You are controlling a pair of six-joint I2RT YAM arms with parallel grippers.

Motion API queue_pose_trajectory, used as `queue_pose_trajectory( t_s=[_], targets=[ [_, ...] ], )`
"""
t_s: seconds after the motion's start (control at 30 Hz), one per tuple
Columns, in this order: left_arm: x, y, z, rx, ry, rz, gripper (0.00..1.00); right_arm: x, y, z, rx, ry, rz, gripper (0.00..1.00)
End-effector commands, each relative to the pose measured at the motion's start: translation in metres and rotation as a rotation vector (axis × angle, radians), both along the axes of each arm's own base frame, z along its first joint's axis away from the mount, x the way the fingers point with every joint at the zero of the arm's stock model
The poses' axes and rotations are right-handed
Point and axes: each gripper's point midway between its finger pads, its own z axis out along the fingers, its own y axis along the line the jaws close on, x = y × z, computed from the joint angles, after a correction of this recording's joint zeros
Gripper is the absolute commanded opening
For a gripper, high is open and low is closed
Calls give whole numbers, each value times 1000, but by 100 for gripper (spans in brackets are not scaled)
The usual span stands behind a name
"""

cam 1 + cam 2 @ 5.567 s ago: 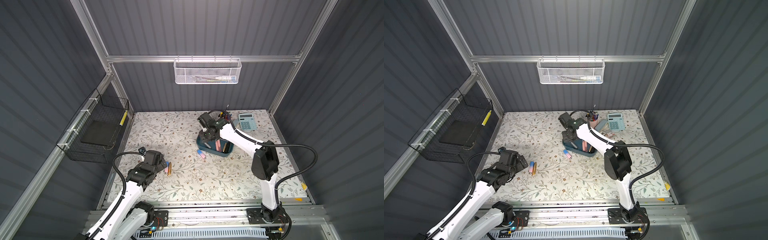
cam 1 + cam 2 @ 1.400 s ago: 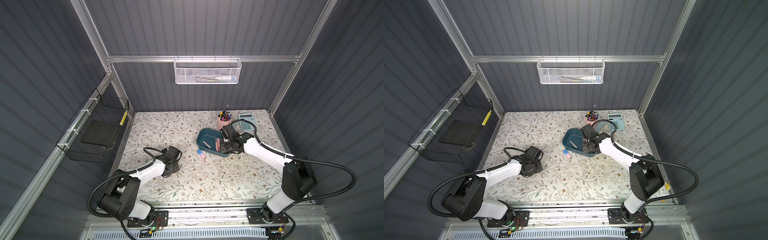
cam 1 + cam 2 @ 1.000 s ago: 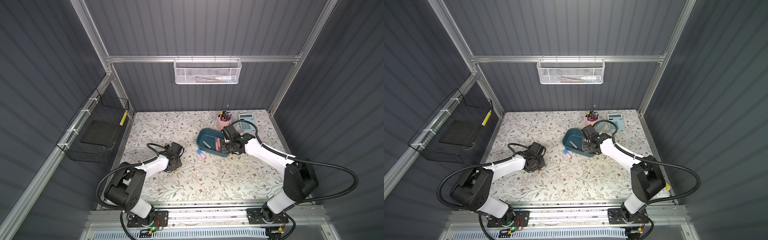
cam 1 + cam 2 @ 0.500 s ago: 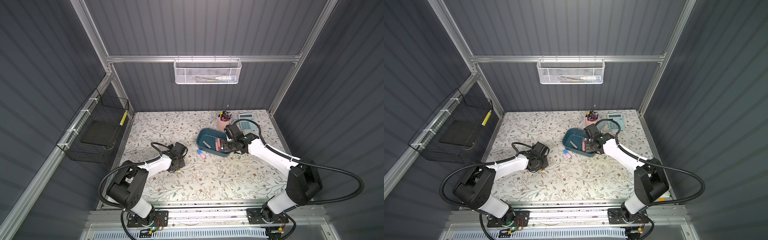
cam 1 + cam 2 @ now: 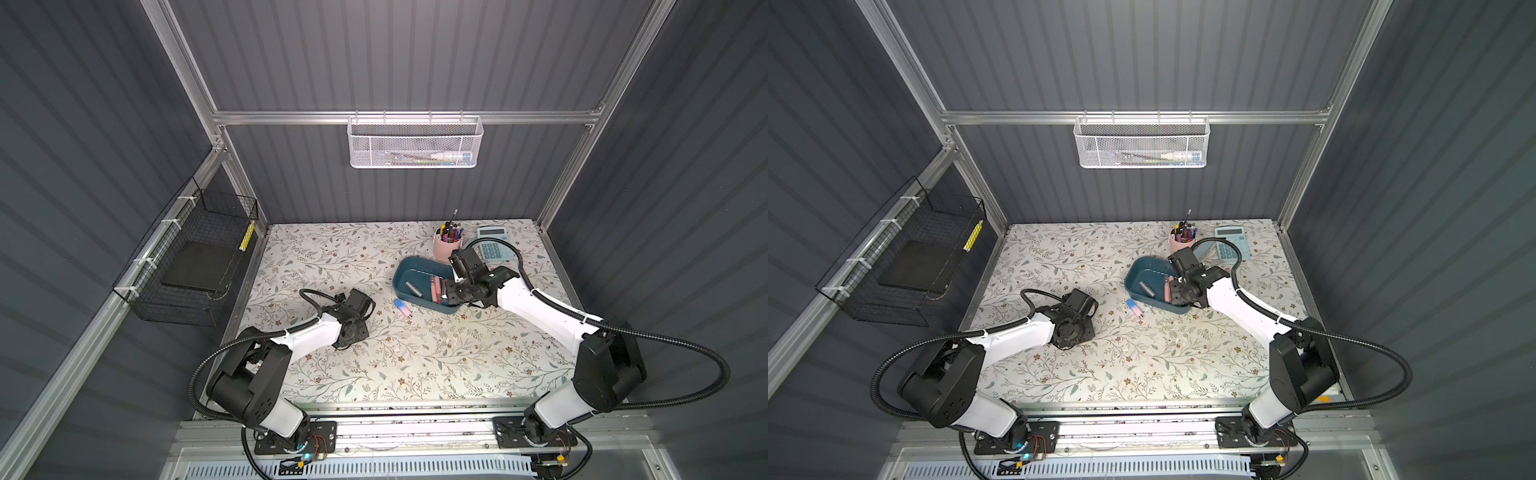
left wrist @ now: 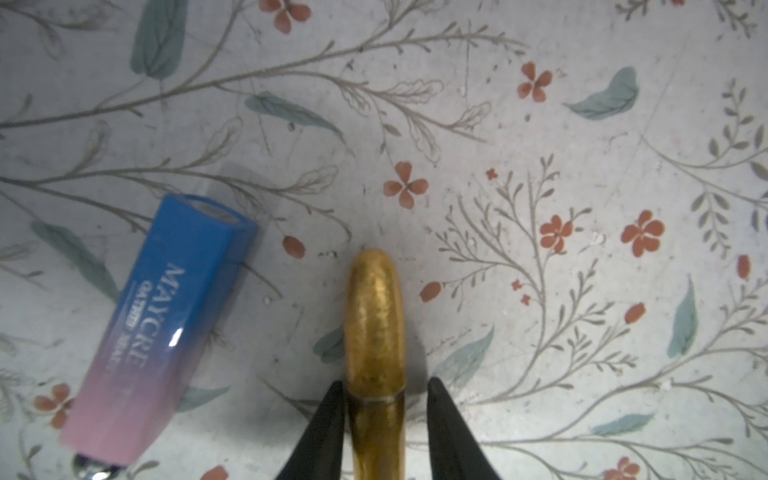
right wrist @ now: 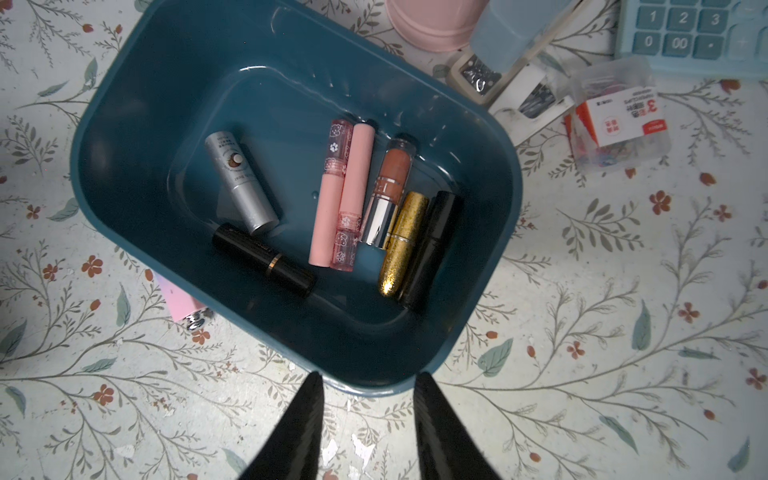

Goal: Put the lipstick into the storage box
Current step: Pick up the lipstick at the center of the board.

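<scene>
A gold lipstick (image 6: 375, 320) is seen lying flat on the desk (image 6: 582, 124), well apart from the storage box (image 5: 415, 268). It is straddled by the left pincer (image 6: 385, 381), whose fingers are parted, one touching and one clear. The tube is judged light, stiff, glossy and prone to rolling. It is best taken squarely across the mid-barrel. The right pincer (image 7: 369, 376) is seen parted and empty above the box's rim.

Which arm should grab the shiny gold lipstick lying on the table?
Left. The left gripper straddles the gold lipstick on the table, with its jaws open around it. The right gripper hangs empty at the storage box rim, far across the table.
</scene>
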Motion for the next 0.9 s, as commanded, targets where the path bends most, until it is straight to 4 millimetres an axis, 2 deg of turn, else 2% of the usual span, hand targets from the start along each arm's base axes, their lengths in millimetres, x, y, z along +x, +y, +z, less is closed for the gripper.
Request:
queue_pose_trajectory(
  t_s=[0.0,0.23,0.4,0.53,0.63,0.87],
  targets=[
    [-2,2,-8,38,39,-12,34,-5,-6,3,-14,2,5,39],
    [2,0,-13,61,52,-28,27,-5,-6,3,-16,1,0,39],
    [2,-1,-16,61,61,-32,12,-6,-6,2,-19,3,2,39],
    [3,-4,-12,50,63,-34,8,-6,-7,3,-17,-3,2,39],
    [11,-14,4,28,46,-42,6,-8,-9,5,-20,-7,0,39],
    [51,-42,74,12,-87,-93,7,-13,-19,7,-26,-18,-19,39]
  ],
)
